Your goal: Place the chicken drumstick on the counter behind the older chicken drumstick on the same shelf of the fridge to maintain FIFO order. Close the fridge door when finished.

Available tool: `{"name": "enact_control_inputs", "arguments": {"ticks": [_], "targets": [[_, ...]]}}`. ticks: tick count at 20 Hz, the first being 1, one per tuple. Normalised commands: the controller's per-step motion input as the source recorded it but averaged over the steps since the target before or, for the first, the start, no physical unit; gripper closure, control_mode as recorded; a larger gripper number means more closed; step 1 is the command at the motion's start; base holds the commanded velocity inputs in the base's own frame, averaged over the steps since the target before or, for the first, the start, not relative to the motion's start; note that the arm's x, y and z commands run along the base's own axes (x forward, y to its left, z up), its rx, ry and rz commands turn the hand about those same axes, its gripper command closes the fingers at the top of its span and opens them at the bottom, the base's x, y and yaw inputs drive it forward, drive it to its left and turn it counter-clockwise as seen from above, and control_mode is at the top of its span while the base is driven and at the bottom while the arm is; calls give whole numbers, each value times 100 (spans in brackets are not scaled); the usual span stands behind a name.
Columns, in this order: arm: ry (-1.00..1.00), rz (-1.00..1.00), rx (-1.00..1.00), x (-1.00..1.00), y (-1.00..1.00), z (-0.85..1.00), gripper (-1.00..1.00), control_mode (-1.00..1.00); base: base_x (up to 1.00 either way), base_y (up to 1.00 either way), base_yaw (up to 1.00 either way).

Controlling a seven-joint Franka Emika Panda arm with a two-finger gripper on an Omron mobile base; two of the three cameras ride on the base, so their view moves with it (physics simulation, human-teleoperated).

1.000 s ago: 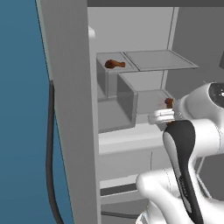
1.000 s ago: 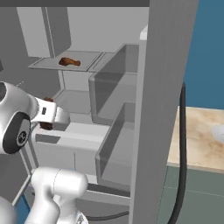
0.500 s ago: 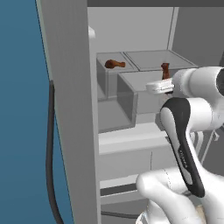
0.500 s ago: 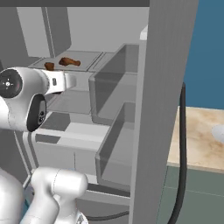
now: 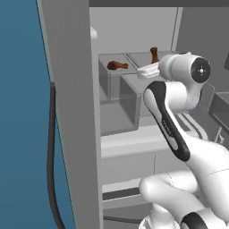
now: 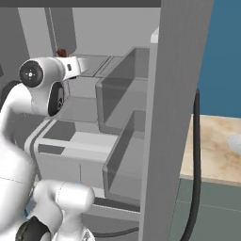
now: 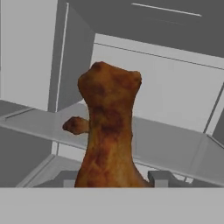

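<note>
Placement depth is what the coming move turns on: the held chicken drumstick has to end up farther into the fridge than the older drumstick. From the left base camera, the held piece stands upright above the gripper, over the shelf, while the older one lies on its side to the left of it, on the same level, apart from it and not clearly nearer the front.

From the right base camera, the gripper reaches in at shelf height, and a dark tip of the held drumstick shows just over the wrist. The counter lies well apart, beyond the open fridge door.

Along the hand camera, the fingers are held wide apart by the thick lower end of the held drumstick; its long axis runs straight up from them. The older drumstick peeks out just left of it, lying on the shelf ahead; I judge the hand must travel deeper before letting go.
</note>
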Motion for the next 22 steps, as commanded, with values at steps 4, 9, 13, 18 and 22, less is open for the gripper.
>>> {"name": "enact_control_inputs", "arguments": {"ticks": [4,9,13,18,22], "targets": [[0,0,-7,80,0,29,100,-100,0,0,0],[0,0,-2,62,0,2,100,-100,0,0,0],[0,0,-3,60,0,0,100,-100,0,0,0],[0,0,-4,51,4,0,100,-100,0,0,0],[4,0,-1,48,3,0,100,-100,0,0,0]]}}
